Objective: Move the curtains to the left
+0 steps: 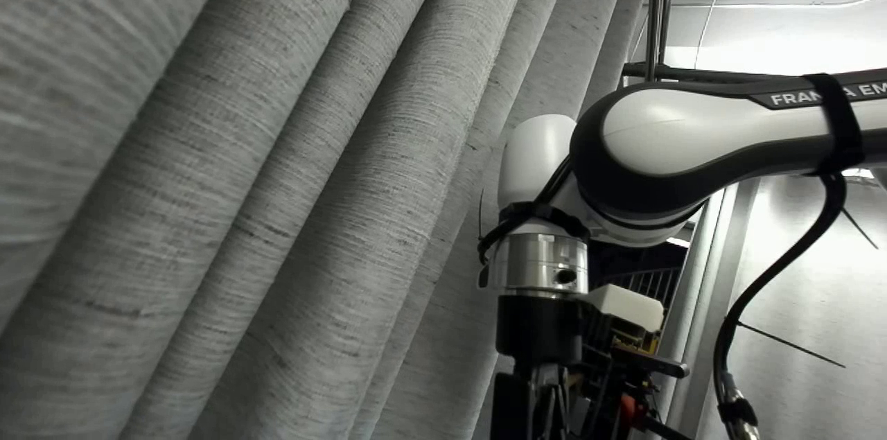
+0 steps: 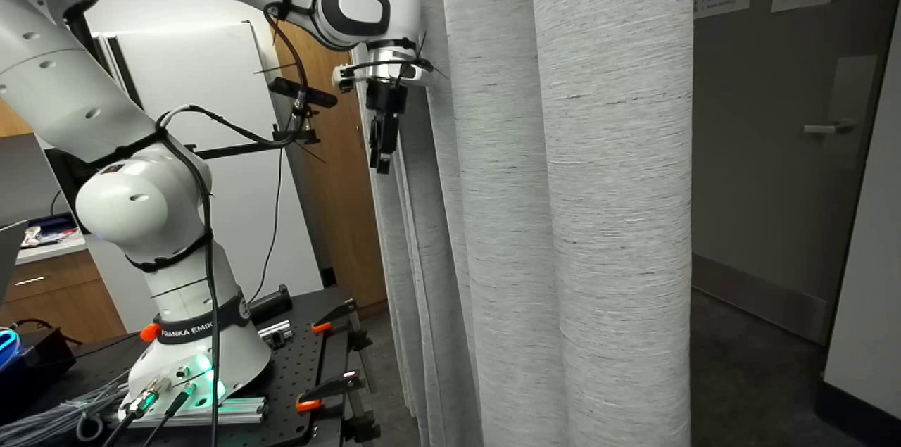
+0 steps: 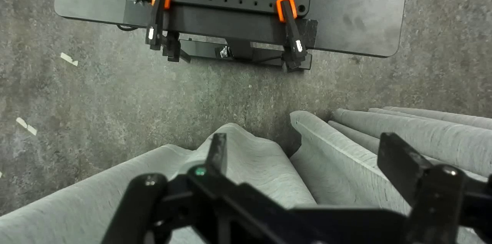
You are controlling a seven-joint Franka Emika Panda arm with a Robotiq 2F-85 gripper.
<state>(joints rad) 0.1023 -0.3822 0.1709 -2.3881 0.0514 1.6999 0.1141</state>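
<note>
The curtains (image 1: pixel 346 218) are a huge light-grey woven drape in long folds, filling much of an exterior view. They also hang down the middle of an exterior view (image 2: pixel 612 222). In the wrist view the curtains (image 3: pixel 257 167) run across the bottom, with a gap between two folds. My gripper (image 3: pixel 307 155) is open, fingers wide apart, with folds showing between and beyond them. In an exterior view the gripper (image 2: pixel 382 162) points down beside the curtains' left part. It also shows at the bottom of an exterior view (image 1: pixel 530 412), partly cut off. Whether it touches the fabric I cannot tell.
The black robot table (image 3: pixel 357 25) with orange-tipped clamps (image 3: pixel 286 9) shows at the top of the wrist view. A camera on a bracket (image 2: pixel 303 91) stands beside the arm. A wooden cabinet (image 2: pixel 303 46) is behind the arm, and a grey door (image 2: pixel 781 172) is at the right.
</note>
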